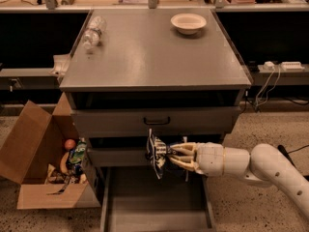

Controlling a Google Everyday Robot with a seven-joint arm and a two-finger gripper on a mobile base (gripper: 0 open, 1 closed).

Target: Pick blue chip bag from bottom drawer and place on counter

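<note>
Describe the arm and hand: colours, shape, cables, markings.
The hand, over the open bottom drawer, has pale cream tapered fingers on a white cylindrical wrist. The arm is smooth white, in rounded tubular segments. No cables or markings show on it.

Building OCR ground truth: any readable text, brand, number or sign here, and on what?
None readable.
Blue chip bag, held by the gripper above the bottom drawer: white markings, blurred.
Bottle on the counter: label too small.
Green packet in the cardboard box: blurred.
</note>
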